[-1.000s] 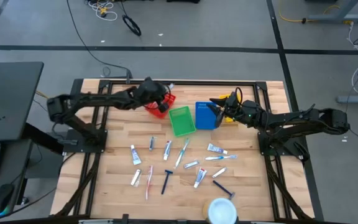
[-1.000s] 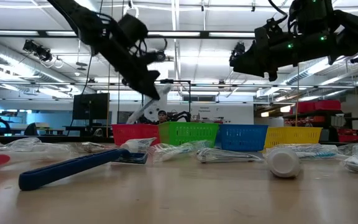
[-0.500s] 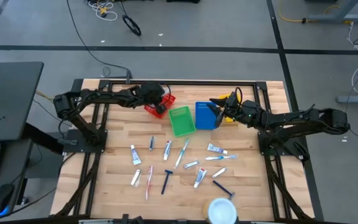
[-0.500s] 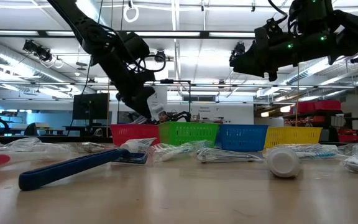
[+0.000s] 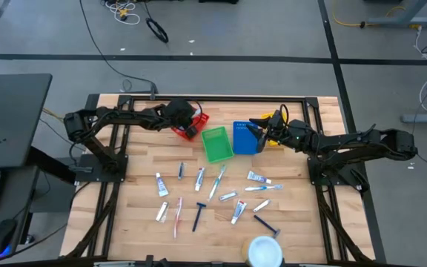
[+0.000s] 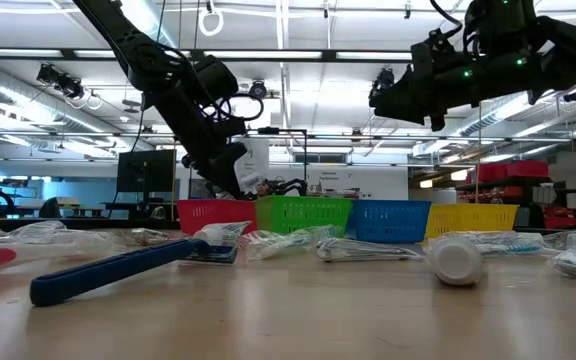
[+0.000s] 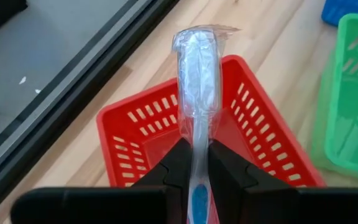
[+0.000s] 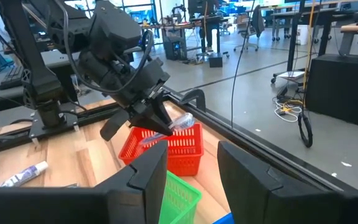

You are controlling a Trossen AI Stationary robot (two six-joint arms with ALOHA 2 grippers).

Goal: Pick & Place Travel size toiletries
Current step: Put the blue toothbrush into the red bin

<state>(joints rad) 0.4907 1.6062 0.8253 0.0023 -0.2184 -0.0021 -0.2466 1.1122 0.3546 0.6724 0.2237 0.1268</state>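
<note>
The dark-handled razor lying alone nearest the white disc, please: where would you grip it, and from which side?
Grip the dark-handled razor mid-handle, coming straight down with the fingers across its width. It lies flat and diagonal on the table, its handle is the long slim part, and the white disc crowds its head end.

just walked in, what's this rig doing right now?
Sorting toiletries into baskets. The left gripper holds a wrapped toothbrush over the red basket, not yet released. The right gripper waits open above the blue basket. Tubes, toothbrushes and two razors lie on the table.
</note>
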